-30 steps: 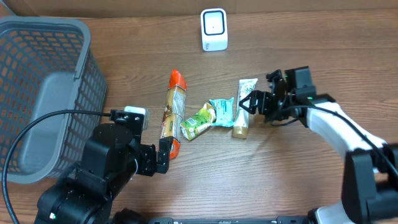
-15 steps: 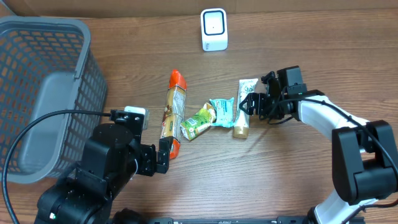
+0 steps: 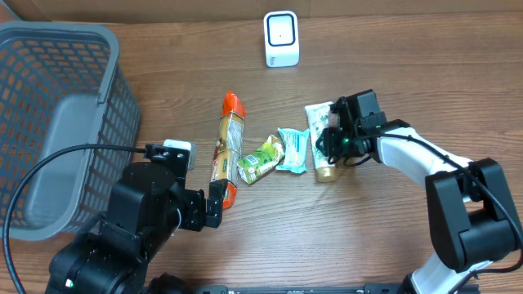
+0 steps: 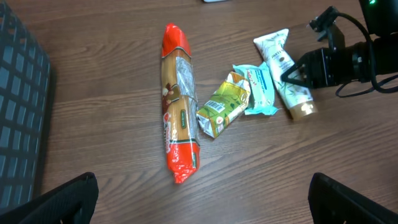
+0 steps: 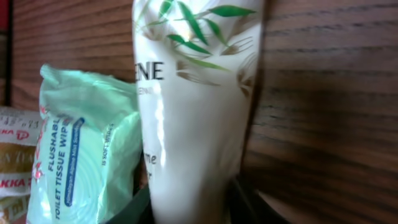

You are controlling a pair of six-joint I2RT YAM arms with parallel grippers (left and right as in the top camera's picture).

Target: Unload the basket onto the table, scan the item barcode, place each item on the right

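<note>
Note: your right end effector [image 3: 328, 145] sat over the white tube [image 3: 318, 119] near its mid-length. The right wrist view showed a dark finger at each long side, and I logged it as still closing on the tube.

The tube lay flat on the tabletop [image 3: 409, 57]. In the overhead view its long axis ran close to 12-to-6 o'clock, crimped end at 12 and gold cap at 6. Your arm came in from 3 o'clock, so the jaws spanned the tube's short width. The wipes pack [image 3: 292, 149] lay just beside the tube at 9 o'clock.

The scanner [image 3: 281, 38] stood well apart, at about 11 o'clock from the right end effector. My judgement was that the coming move needed a lift and a carry along that line. No barcode showed on the tube in any view, so I could not tell which face had to turn toward the scanner.

Your left end effector [image 4: 204, 180] hung with jaws wide apart and empty, at about 8 o'clock from the tube. The right arm was clearly the nearer one.
</note>
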